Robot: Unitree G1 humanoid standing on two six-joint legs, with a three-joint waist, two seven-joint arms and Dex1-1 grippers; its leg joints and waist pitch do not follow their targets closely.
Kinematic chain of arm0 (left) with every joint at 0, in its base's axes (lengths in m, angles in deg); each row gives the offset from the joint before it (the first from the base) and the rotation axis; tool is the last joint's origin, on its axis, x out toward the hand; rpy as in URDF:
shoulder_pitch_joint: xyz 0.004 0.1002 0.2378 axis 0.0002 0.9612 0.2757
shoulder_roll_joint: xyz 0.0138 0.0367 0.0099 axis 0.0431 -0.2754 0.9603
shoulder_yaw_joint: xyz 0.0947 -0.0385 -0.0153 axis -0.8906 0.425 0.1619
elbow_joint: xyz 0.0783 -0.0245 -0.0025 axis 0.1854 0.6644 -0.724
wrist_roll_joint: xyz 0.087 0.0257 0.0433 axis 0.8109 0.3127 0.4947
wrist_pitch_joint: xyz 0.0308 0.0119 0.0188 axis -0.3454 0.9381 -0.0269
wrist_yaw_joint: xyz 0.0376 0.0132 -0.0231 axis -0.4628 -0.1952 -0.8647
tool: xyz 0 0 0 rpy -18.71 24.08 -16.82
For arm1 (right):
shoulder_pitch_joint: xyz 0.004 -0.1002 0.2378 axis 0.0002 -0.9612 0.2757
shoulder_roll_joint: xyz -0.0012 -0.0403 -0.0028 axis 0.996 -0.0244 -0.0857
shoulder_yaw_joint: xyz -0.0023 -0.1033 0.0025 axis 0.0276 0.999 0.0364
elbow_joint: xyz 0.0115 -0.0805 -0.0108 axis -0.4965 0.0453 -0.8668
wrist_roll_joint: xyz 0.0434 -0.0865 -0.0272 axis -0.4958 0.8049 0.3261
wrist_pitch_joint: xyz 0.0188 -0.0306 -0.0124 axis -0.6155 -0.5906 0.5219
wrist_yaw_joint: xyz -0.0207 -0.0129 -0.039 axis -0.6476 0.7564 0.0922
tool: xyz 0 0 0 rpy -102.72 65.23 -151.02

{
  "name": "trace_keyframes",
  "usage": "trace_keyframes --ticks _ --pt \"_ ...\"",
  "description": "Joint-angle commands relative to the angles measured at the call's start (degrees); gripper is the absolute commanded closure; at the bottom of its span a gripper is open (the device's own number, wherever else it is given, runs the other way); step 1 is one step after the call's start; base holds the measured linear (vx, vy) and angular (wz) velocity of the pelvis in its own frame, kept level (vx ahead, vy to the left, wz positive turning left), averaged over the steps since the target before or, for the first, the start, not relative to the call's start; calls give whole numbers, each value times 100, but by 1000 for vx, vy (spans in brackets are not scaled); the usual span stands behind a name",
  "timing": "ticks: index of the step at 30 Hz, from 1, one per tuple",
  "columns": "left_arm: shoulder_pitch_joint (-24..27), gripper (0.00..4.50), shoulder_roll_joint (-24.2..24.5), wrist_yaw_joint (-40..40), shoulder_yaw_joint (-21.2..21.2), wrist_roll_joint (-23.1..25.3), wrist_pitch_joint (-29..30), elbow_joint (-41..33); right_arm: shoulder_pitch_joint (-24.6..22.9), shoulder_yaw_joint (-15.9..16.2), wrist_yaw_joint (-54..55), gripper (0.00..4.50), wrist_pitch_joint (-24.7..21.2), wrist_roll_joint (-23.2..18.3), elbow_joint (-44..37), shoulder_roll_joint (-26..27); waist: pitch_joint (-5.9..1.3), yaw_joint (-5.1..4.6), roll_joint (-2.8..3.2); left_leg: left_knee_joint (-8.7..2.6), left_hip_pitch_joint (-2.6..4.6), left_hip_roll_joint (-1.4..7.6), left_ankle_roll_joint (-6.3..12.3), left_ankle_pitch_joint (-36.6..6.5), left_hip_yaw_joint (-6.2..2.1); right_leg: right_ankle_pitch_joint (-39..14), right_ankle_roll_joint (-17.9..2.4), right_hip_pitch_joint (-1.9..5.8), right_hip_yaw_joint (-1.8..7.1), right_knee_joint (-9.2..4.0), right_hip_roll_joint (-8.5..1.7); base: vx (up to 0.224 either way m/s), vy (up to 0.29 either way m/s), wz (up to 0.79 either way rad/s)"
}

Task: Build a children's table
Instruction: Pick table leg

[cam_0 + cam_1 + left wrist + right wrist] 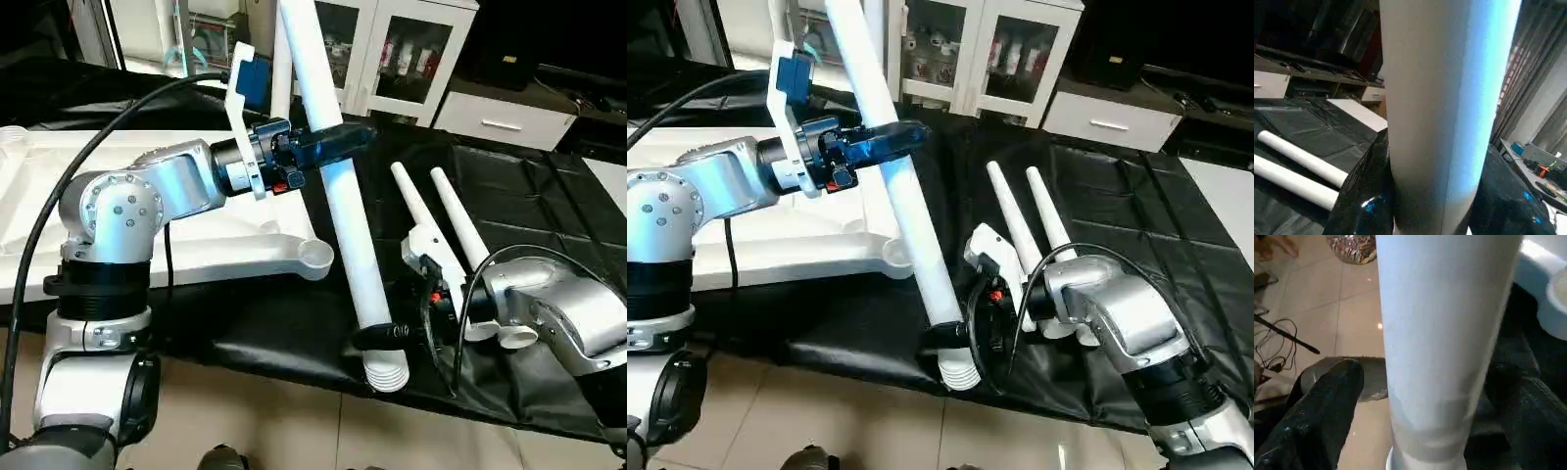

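Note:
A long white leg (345,225) leans steeply over the black-covered bench, with its ribbed end (387,372) at the front edge. My left gripper (328,145) is shut on its upper part; the black fingers (1369,196) press both sides. Low down, my right gripper (384,338) straddles the leg just above the ribbed end, open, one finger (1327,406) standing apart from the tube. The white table top (196,259) lies to the left, its round corner socket (315,258) close beside the leg. Two more legs (421,211) (462,227) lie side by side on the right.
A black sheet (529,196) covers the bench, whose front edge drops to tiled floor (294,431). A white glass-door cabinet (392,49) and a white drawer unit (505,117) stand behind. A black cable (88,157) arcs over my left arm.

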Motion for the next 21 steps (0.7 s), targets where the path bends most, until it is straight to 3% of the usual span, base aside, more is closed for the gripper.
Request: trace_keyframes --ticks 1,6,21 --pt "-195 294 -12 71 -6 -77 10 -111 -55 26 -10 78 77 59 52 -31 -419 3 19 -441 167 40 -355 -2347 -13 -2655 -630 235 74 -498 -179 0 0 0" --pt "-199 294 60 146 -38 -36 4 -117 -91 161 -69 123 132 140 38 -122 -424 4 26 -444 167 44 -358 -2305 -12 -2556 -657 242 81 -480 -178 0 0 0" --pt "-287 294 37 178 19 -25 -17 22 -128 153 -21 246 204 149 104 -93 -420 2 56 -442 175 38 -368 -2404 -12 -2491 -737 249 80 -479 -172 0 0 0"
